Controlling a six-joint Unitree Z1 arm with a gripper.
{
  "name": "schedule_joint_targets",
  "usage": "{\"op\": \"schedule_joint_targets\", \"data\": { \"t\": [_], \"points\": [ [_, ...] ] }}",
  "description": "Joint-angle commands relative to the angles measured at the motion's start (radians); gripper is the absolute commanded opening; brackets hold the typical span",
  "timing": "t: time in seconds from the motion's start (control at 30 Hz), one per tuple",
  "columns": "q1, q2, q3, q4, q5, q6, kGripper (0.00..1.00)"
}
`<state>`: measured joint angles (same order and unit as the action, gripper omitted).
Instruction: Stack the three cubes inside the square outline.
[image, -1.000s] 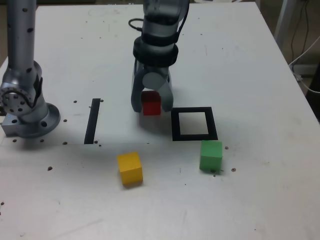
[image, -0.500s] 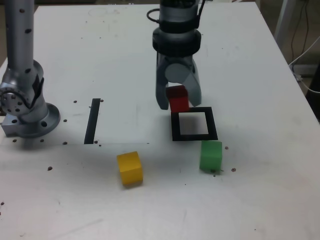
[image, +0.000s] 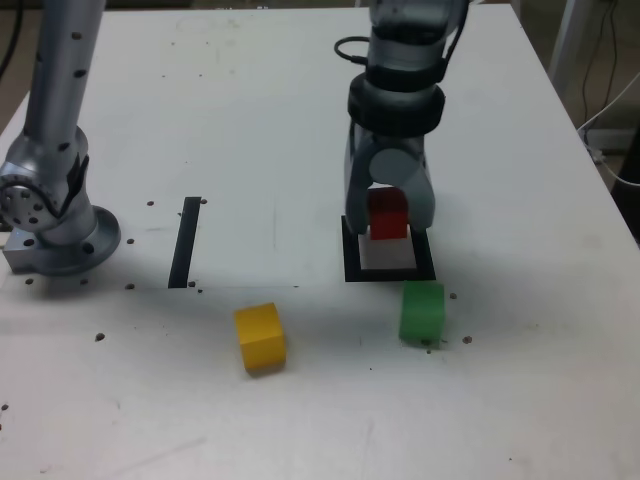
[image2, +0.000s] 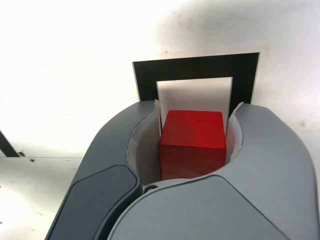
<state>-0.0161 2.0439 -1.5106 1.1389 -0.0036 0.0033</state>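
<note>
A white table (image: 200, 110) is seen, speckled with small dark spots (image: 99, 336) along its near part. A straight black strip (image: 185, 241) is laid flat on it towards the exterior view's left. White cables (image: 612, 100) are seen beyond the table's edge at the exterior view's right.

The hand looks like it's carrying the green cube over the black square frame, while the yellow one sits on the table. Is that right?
Not quite: the hand is carrying the red cube, not the green one. Both views show it over the black square frame. The green cube and yellow cube sit on the table.
</note>
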Motion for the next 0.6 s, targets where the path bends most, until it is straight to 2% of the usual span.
{"op": "schedule_joint_targets", "data": {
  "t": [0.0,0.57],
  "points": [
    [-0.002,0.011,-0.006,0.009,0.004,-0.005,0.12],
    [-0.002,0.053,0.010,0.003,0.000,-0.016,0.14]
  ]
}}
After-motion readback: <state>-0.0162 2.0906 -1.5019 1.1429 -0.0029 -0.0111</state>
